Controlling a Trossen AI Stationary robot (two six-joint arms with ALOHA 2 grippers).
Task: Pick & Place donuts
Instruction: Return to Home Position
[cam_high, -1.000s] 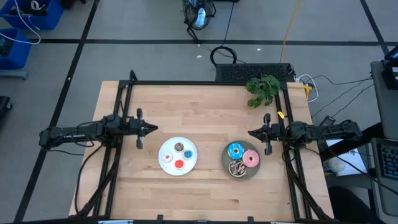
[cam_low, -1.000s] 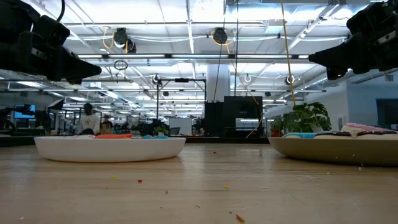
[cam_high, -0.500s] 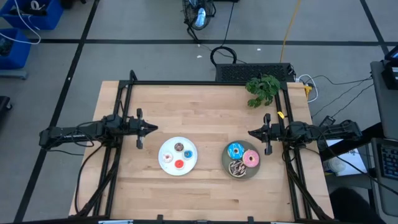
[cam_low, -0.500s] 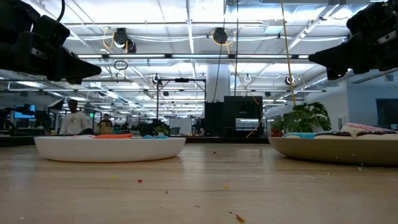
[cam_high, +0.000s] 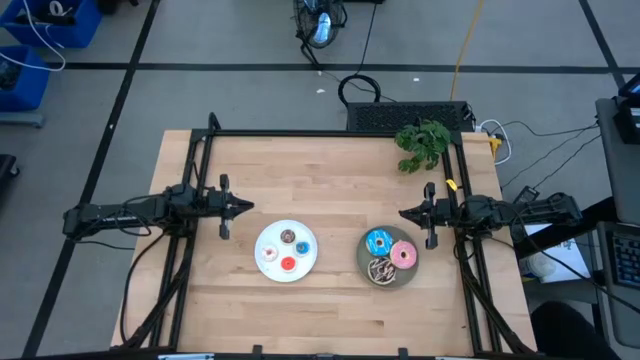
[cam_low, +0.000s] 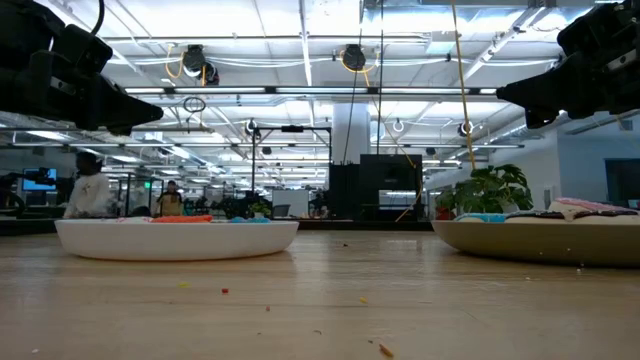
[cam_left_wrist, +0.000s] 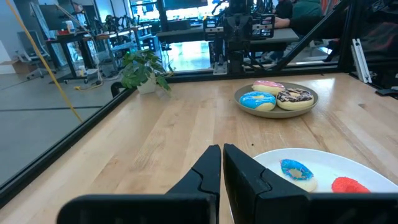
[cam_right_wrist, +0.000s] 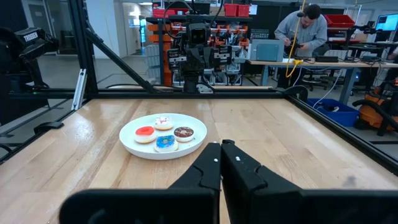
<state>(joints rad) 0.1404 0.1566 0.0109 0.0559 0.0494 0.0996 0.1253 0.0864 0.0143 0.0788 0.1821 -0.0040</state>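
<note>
Beyond the plates: both tools shut, holding nothing

High view: the left tool (cam_high: 243, 207) hangs just beside the white plate (cam_high: 305, 262) bearing the tiny donuts (cam_high: 288, 264). The right tool (cam_high: 404, 213) hangs just beside the grey plate (cam_high: 410, 274) with the large blue donut (cam_high: 378, 241), pink donut (cam_high: 403, 254) and drizzled dark donut (cam_high: 381, 269).
Low view: both tools sit raised above the table (cam_low: 320, 290).
Left wrist view: fingers together, white plate close ahead, grey plate farther.
Right wrist view: fingers together, white plate ahead.
</note>
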